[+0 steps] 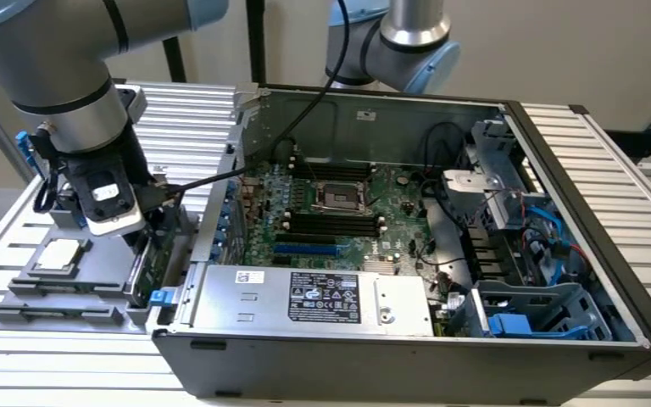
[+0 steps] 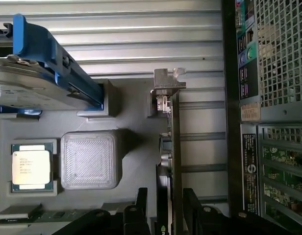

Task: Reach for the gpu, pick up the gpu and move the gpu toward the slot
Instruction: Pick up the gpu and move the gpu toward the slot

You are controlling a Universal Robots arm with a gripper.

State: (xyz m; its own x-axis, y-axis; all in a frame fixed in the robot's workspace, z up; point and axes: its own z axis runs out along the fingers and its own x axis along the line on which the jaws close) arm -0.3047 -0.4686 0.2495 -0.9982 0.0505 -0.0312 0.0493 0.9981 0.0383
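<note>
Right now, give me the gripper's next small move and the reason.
Probably close the gripper on the gpu: its fingers flank the card, which stands on edge in the gray holder, with a gap showing on one side.

Thin green circuit-board card (image 2: 176, 161) with silver metal bracket (image 2: 168, 83), edge-on in a grey moulded tray (image 2: 131, 147). Black gripper (image 2: 165, 215) straddles it, jaws apart. Square silver processor chip (image 2: 31, 166) well apart.
</note>
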